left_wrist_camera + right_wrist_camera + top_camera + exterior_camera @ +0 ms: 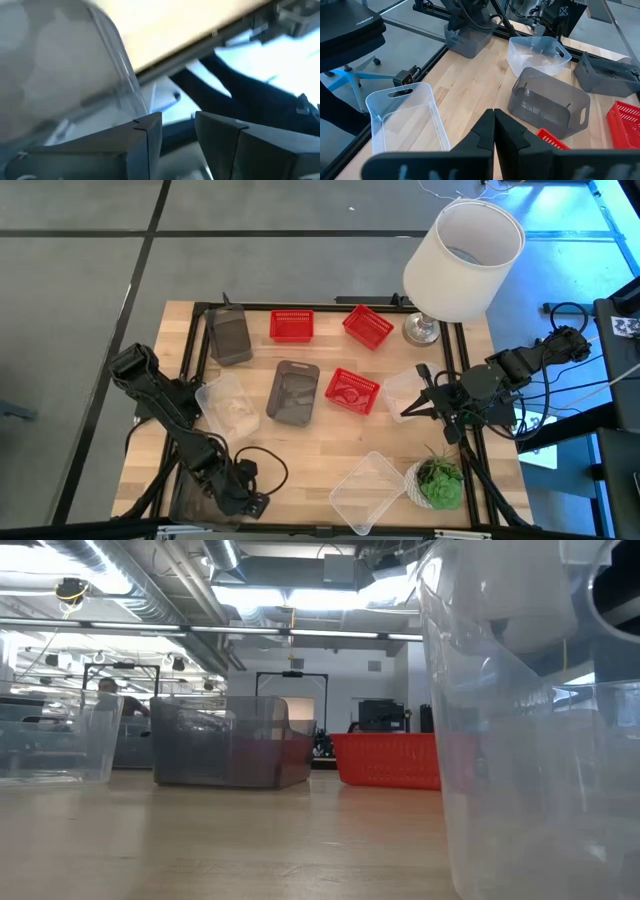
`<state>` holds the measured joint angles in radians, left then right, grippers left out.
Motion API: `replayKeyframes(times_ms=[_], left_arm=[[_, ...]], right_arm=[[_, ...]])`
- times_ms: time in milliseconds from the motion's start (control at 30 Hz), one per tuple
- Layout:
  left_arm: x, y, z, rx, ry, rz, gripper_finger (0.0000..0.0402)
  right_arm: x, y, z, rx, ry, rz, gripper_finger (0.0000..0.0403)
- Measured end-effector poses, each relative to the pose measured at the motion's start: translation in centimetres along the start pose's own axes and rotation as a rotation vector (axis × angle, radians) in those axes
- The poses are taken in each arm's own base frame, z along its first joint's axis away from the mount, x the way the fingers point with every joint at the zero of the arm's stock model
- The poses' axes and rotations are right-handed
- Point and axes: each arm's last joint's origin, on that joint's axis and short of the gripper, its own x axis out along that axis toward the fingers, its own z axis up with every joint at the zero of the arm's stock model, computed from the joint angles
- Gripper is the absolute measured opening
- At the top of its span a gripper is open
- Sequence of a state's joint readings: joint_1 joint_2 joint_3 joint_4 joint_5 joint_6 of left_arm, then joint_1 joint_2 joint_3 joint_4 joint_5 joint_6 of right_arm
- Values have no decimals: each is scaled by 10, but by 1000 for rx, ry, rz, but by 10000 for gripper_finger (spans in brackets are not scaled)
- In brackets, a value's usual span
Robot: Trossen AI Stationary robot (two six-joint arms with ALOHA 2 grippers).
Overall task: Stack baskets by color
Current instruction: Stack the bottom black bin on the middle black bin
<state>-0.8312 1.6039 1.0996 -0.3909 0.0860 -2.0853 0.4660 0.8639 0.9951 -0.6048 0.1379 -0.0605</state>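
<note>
Three red mesh baskets (291, 326) (367, 326) (352, 391) and three smoky grey baskets (230, 335) (293, 392) stand apart on the wooden table. Clear baskets sit at the left (228, 402), the right (404, 390) and the near edge (368, 490). One of the grey baskets stands at the near left corner. My left gripper (177, 120) (248, 502) is open right beside it, nothing between its fingers. My right gripper (494, 112) (405, 412) hangs shut in the air over the right side, holding nothing. My left gripper stands with one finger (145, 135) next to the corner wall (132, 95) of the grey basket at the near left corner. Whether that finger's outer side touches the wall, I cannot tell. Nothing lies between the two fingers.
A large white lampshade (463, 260) on its metal foot stands at the far right corner. A small green plant (438, 480) sits at the near right. The table's near edge (200, 42) runs close past my left gripper. Bare wood (290, 460) lies at the near middle.
</note>
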Motion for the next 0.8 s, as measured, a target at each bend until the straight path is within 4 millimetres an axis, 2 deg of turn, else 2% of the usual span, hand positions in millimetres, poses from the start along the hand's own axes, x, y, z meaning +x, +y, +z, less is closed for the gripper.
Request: replayKeyframes(times_ms=[300,500,667,800], left_arm=[[-1,12,8,-19,-70,127,108],[-2,9,14,-15,-183,65,108],[-2,8,15,-25,-170,73,108],[6,9,19,-36,-182,99,108]], right_arm=[[0,0,0,0,0,0,7],[0,0,0,0,0,0,7],[0,0,0,0,0,0,7],[0,0,0,0,0,0,7]])
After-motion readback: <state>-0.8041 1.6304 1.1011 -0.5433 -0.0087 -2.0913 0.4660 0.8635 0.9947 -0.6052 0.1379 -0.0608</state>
